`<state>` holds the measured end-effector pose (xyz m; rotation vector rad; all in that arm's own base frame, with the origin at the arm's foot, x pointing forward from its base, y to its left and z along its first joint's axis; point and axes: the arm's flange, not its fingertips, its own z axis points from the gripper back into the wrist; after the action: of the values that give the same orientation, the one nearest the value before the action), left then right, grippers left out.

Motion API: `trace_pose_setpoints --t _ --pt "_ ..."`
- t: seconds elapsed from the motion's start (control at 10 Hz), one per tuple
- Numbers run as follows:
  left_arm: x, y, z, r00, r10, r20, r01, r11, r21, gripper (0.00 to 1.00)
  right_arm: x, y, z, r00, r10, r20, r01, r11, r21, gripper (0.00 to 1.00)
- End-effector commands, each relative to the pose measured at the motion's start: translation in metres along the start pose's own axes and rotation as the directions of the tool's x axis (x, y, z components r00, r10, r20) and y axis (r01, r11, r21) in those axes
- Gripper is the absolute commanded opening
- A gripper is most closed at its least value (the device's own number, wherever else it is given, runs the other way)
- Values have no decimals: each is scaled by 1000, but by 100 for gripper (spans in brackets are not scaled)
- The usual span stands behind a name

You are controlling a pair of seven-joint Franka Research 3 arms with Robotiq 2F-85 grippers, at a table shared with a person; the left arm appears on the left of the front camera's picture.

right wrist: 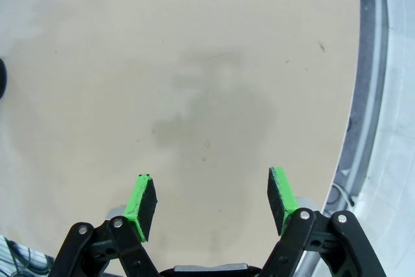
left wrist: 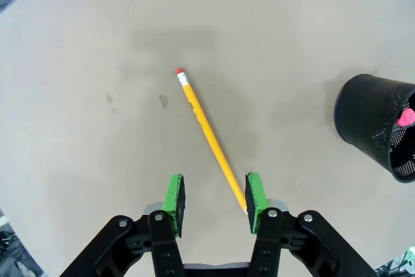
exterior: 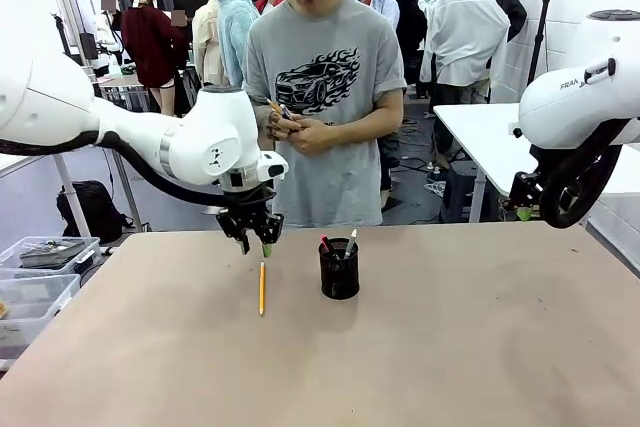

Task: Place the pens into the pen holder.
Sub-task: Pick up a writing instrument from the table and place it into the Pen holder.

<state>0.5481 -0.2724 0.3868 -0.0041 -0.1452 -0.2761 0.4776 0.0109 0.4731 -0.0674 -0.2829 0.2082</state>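
A yellow pencil (exterior: 262, 288) lies flat on the tan table (exterior: 450, 367), left of the black mesh pen holder (exterior: 339, 272). Two pens stand in the holder: a dark one with a red end (exterior: 325, 244) and a white one (exterior: 350, 242). My left gripper (exterior: 262, 245) hangs open just above the pencil's far end. In the left wrist view the pencil (left wrist: 206, 135) runs from its eraser down to my right finger (left wrist: 254, 192), and the left gripper (left wrist: 214, 194) holds nothing. The holder (left wrist: 376, 124) sits at that view's right. My right gripper (right wrist: 213, 199) is open over bare table.
A person stands at the far edge with both hands (exterior: 295, 127) at chest height, holding slim sticks. Clear plastic bins (exterior: 40, 267) sit off the table's left side. In the right wrist view the table's edge (right wrist: 356, 95) runs close on the right.
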Motion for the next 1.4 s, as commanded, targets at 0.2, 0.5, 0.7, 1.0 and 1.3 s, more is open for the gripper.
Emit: trace_pose_setpoints --t 0.2,0.5,0.7,1.0,1.3 --pt "-2 4 -38 998 38 -47 -41 997 -68 51 -2 2 -1 1000 -6 -10 6 1000 -30 86" --pt "-3 8 -55 995 65 -74 -69 997 -47 51 -2 2 -1 1000 -6 -10 6 1000 -30 86" --pt "-1 11 -62 994 72 -80 -75 996 -40 51 -2 2 -1 1000 -6 -10 6 1000 -30 86" --pt "0 12 -71 993 72 -98 -77 996 -51 51 -2 2 -1 1000 -6 -10 6 1000 -30 86" --pt "2 8 -77 992 68 -107 -72 997 -40 51 -2 2 -1 1000 -6 -10 6 1000 -30 86"
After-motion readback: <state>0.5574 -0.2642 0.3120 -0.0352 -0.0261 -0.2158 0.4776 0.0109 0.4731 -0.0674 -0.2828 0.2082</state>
